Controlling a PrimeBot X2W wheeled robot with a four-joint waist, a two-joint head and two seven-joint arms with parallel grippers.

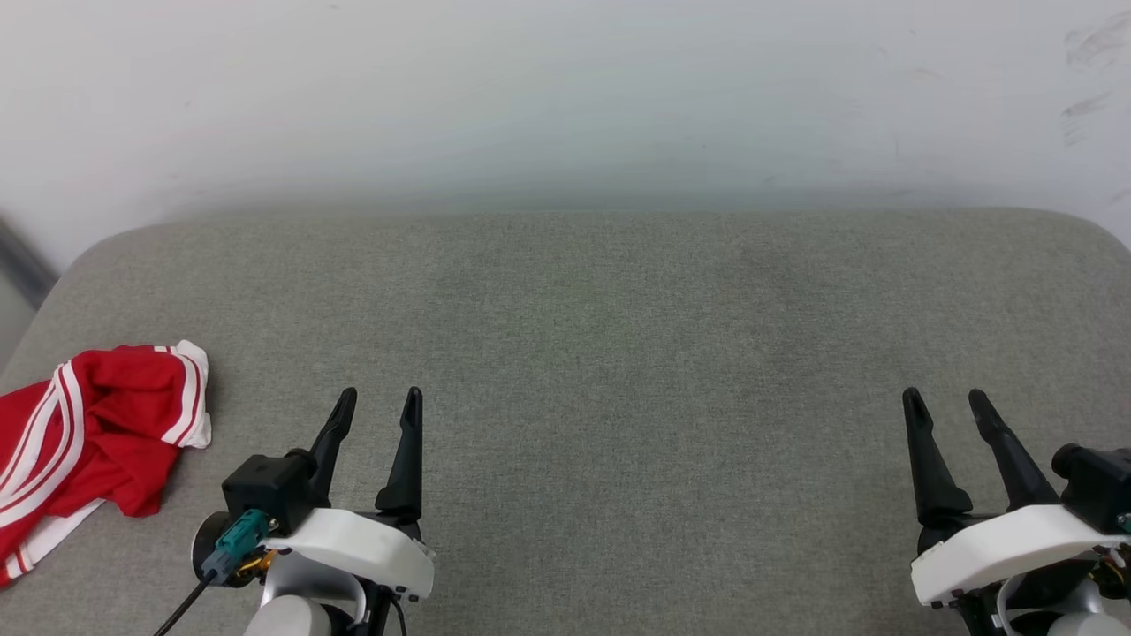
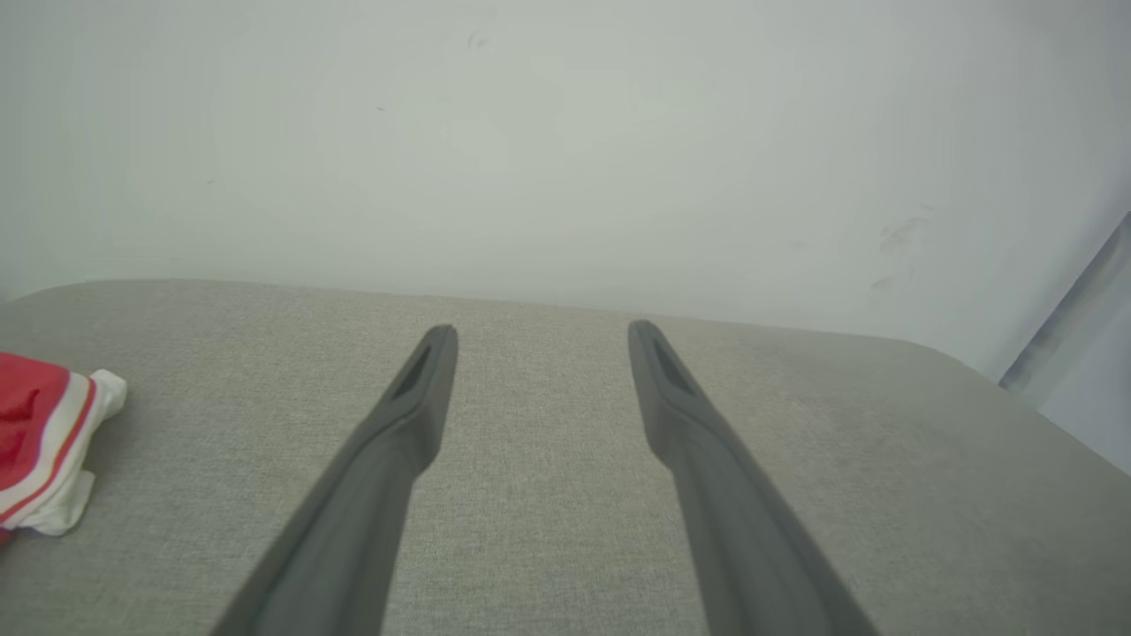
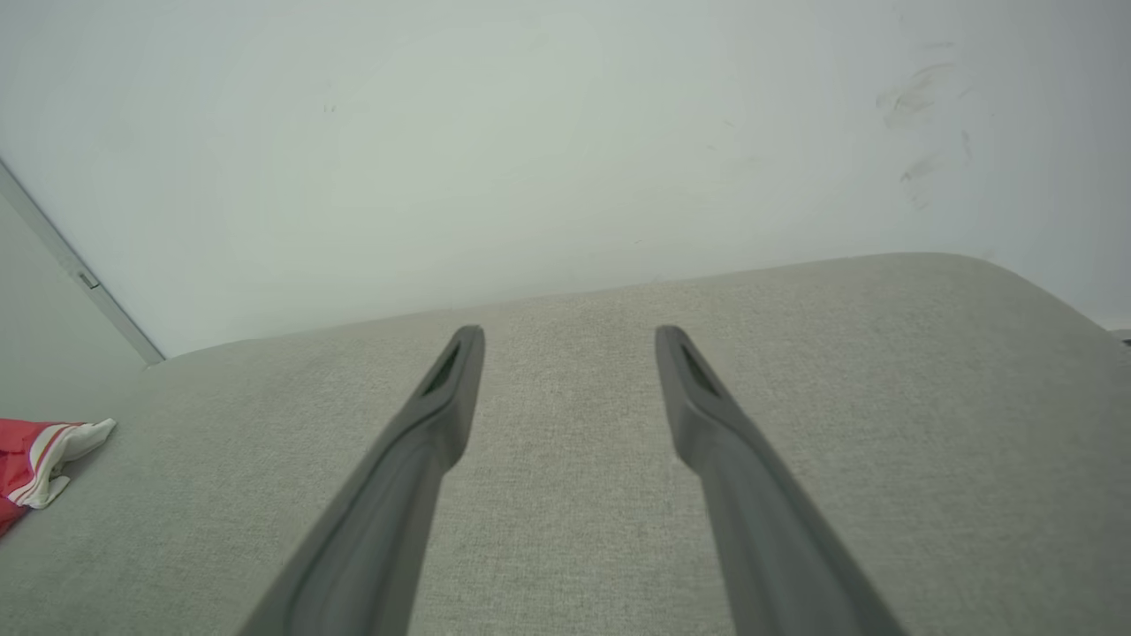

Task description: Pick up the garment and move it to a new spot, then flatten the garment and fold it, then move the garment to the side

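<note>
The garment (image 1: 84,433) lies bunched at the left edge of the grey padded surface (image 1: 618,353): red fabric with white stripes and a white cuff, partly cut off by the frame. My left gripper (image 1: 382,399) hovers to its right, apart from it, open and empty. Far to the right, my right gripper (image 1: 947,399) stands open with nothing in it. The left wrist view shows the garment (image 2: 44,442) at its left edge, well left of the open left gripper (image 2: 541,334). In the right wrist view the garment (image 3: 40,459) is small at far left, away from the right gripper (image 3: 570,334).
A white wall (image 1: 565,97) rises just behind the surface's rounded back edge. A grey strip (image 1: 18,256) runs down at the far left beyond the corner. The cushion drops away at its left and right corners.
</note>
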